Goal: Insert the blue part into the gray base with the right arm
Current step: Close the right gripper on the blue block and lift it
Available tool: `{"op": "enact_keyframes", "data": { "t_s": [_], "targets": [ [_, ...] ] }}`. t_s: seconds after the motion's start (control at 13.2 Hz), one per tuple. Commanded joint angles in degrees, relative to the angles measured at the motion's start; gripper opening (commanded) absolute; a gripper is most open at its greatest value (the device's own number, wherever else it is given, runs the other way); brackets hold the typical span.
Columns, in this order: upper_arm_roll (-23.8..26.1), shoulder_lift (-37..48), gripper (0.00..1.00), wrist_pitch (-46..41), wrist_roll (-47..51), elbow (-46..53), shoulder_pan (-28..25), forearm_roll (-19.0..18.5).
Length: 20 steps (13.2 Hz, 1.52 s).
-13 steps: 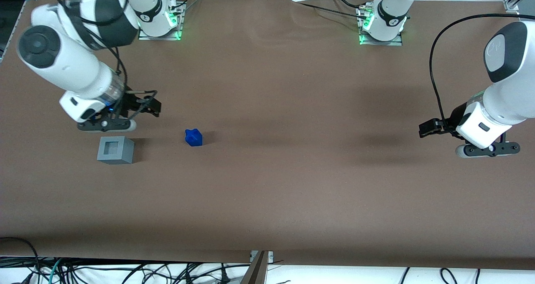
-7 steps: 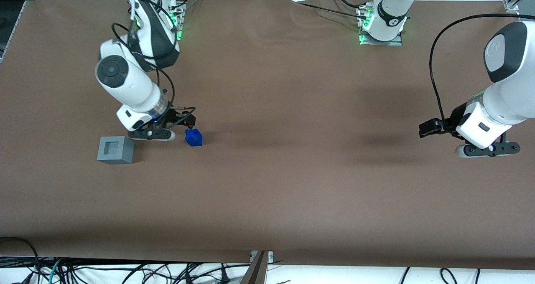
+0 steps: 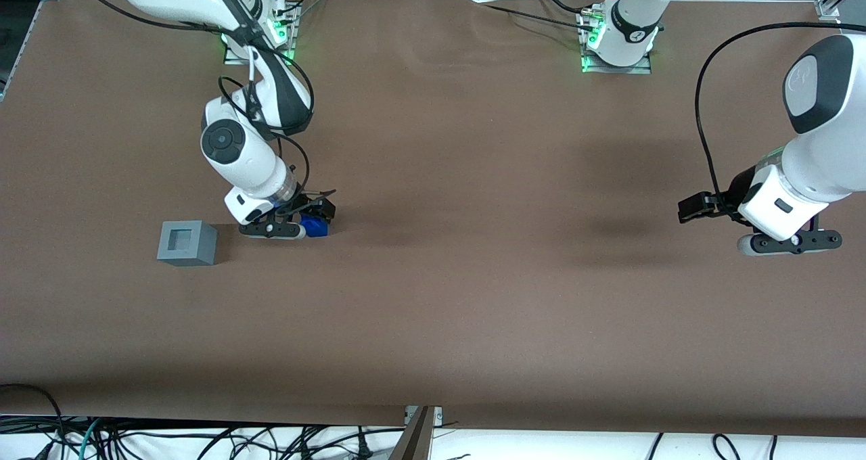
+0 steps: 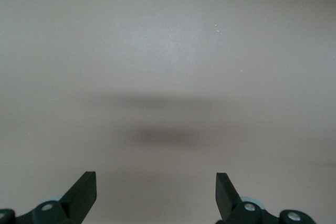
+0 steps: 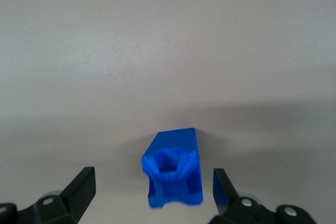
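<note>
The right arm (image 3: 247, 155) reaches down over the brown tabletop (image 3: 473, 297), and its gripper (image 3: 306, 222) hangs low directly over the blue part (image 3: 315, 227), which stands on the tabletop. From the front, the black body of the gripper hides only the upper edge of the blue part, so most of the part shows under it; this view does not tell how the jaws stand. The right wrist view shows this clearly: the blue part (image 5: 173, 176) sits between the two black fingertips (image 5: 79, 188), and the jaws are wide open, with a clear gap of bare tabletop on each side of the part, so they hold nothing and do not touch it. The same view also shows the shape of the blue part, with a hollow, knobby end turned toward the camera and a smooth flat face on top, details that the front view cannot give. The gray base (image 3: 187, 243) appears only in the front view. Taking the blue part as landmark, the gray base lies apart from it, toward the working arm's end of the tabletop and slightly nearer to the front camera. It stands upright with the square recess in its top face open and nothing in it. The blue part is therefore not yet in the gray base.
</note>
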<state>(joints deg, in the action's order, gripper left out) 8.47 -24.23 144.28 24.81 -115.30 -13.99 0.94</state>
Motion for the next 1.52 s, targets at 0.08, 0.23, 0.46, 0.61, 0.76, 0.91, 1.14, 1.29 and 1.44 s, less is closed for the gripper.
{"op": "enact_keyframes", "data": {
  "t_s": [0.08, 0.23, 0.46, 0.61, 0.76, 0.91, 1.14, 1.29, 1.44],
  "targets": [
    [-0.3, -2.0, 0.99, 2.6, 1.3, 0.2, -1.0, -2.7],
    [-0.4, -2.2, 0.97, 2.8, 1.2, 0.2, -0.7, -3.5],
    [-0.4, -2.6, 0.76, 2.8, 1.4, 0.0, -0.7, -3.5],
    [-0.6, -2.7, 0.67, 2.8, 1.5, -0.4, -0.5, -3.6],
    [-0.7, -2.7, 0.63, 2.8, 1.6, -0.5, -0.4, -3.5],
    [-0.8, -2.9, 0.49, 2.8, 1.6, -0.5, -0.3, -3.6],
    [-0.8, -1.8, 0.29, 0.7, 0.6, -0.2, -0.2, -3.6],
    [-0.8, 1.4, 0.29, -6.3, 0.2, 1.6, -0.2, -3.5],
    [-3.0, 4.7, 0.29, -12.9, -3.1, 3.2, -0.1, -3.6]
  ]
}}
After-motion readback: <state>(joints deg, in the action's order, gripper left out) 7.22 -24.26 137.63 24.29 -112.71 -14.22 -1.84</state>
